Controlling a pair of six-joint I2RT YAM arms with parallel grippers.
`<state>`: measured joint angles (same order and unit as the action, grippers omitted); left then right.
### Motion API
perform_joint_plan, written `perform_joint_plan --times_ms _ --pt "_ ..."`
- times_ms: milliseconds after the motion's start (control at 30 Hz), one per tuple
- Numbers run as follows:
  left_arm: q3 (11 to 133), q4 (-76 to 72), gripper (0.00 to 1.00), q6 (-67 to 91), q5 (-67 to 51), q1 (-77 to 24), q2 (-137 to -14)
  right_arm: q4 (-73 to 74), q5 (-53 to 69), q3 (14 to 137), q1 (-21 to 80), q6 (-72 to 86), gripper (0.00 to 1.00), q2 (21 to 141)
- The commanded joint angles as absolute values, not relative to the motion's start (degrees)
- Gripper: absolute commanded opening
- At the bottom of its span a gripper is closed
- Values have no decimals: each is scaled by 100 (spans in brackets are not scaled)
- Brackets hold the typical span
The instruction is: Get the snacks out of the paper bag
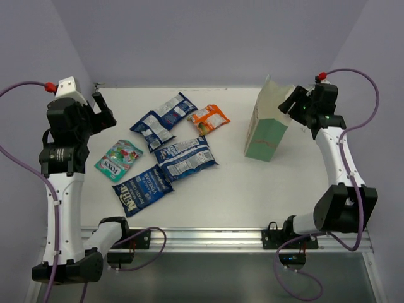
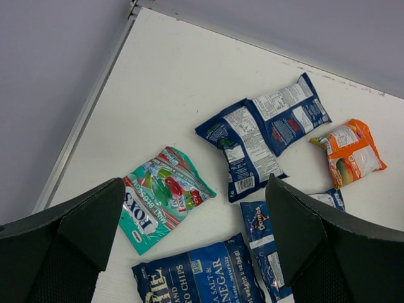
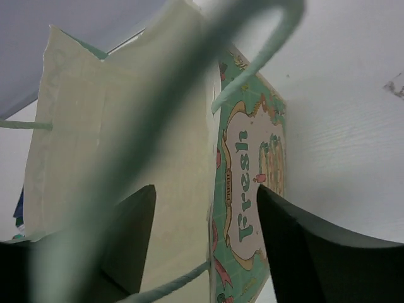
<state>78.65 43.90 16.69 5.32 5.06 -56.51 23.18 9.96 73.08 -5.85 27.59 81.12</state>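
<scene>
- Currently all six snacks (image 1: 186, 158) lie flat on the tabletop (image 1: 252, 196), left of centre and well apart from the paper bag (image 1: 267, 129).
- The paper bag stands at the right. The right gripper (image 1: 291, 106) is at its rim, jaws apart, straddling the bag wall.
- Probable step: confirm the bag is empty, since its bottom is hidden. Keep clear of the string handle (image 3: 252, 57), which could snag.
- Left gripper (image 1: 101, 108): jaws apart, empty, raised near the teal packet (image 1: 118, 160).
- The tabletop is white and matte, enclosed by plain lavender walls (image 1: 208, 38).

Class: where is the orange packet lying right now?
In the top view the orange packet lies near the back middle of the table, just right of a blue-and-white packet and left of the paper bag.
</scene>
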Motion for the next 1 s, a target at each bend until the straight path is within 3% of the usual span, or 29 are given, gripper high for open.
perform_joint_plan --times_ms 0,167,200,300,700,967 --pt "8200 4421 100 1494 352 457 -5695 2812 633 7874 -580 2531 71 7743" --pt "8743 4570 100 1494 229 413 -5836 3662 449 8436 -580 2452 86 7262" --pt "8850 4596 100 1494 185 404 -5845 3804 344 8507 -571 2435 94 7147" --pt "9324 4720 100 1424 246 343 -5854 4244 168 8745 -580 2294 99 6560" --pt "10976 4641 100 589 2406 -1265 -5327 3949 -835 10160 208 1223 99 4459" --pt "11241 4501 100 466 2883 -1608 -4932 2893 -589 9941 606 379 99 3411"
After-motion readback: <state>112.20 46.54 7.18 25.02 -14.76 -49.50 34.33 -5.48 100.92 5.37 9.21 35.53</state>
